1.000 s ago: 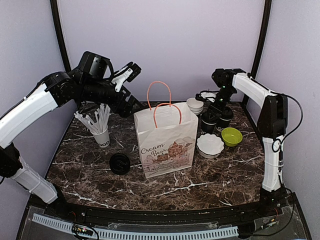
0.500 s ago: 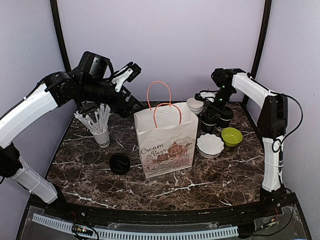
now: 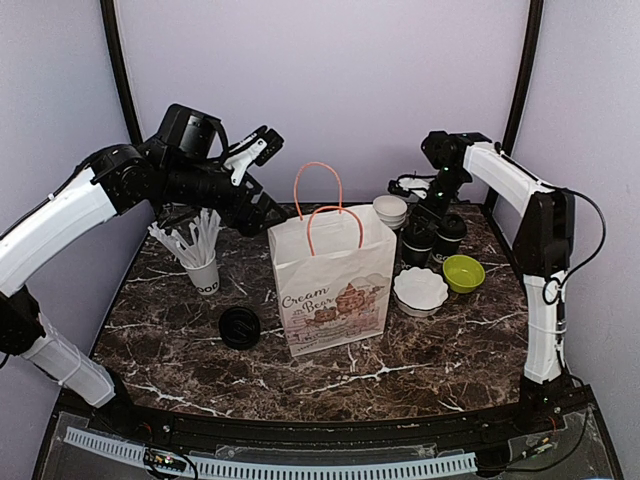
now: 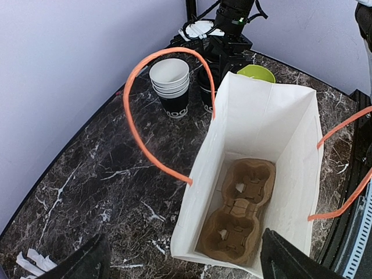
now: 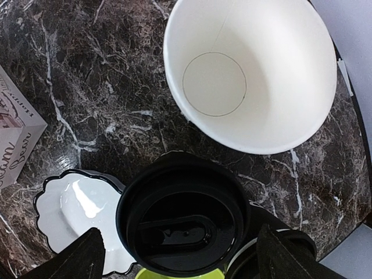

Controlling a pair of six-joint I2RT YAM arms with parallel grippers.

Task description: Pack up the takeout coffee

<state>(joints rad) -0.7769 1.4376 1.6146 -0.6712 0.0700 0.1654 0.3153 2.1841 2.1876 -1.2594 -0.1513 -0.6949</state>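
Soft, even light is pouring down from overhead, keeping shadows faint on the marble table (image 3: 420, 350). In the right wrist view, glare is streaking the white dish (image 5: 75, 215) at eight o'clock and glinting off the takeout coffee (image 5: 183, 221) lid. The lower corners of both wrist views are blurring.

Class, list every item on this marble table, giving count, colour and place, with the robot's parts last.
table: one, dark marble, under everything
paper bag: one, white with orange handles, centre
cup carrier: one, brown, inside the bag
takeout coffee: two, black with lids, right of bag
lidless cups: one stack, black and white, behind the bag, right
stick cup: one, white, left of bag
loose lid: one, black, front left
scalloped dish: one, white, right of bag
bowl: one, green, far right
left pincer: one, black, open, raised by bag
right pincer: one, black, open, over a coffee
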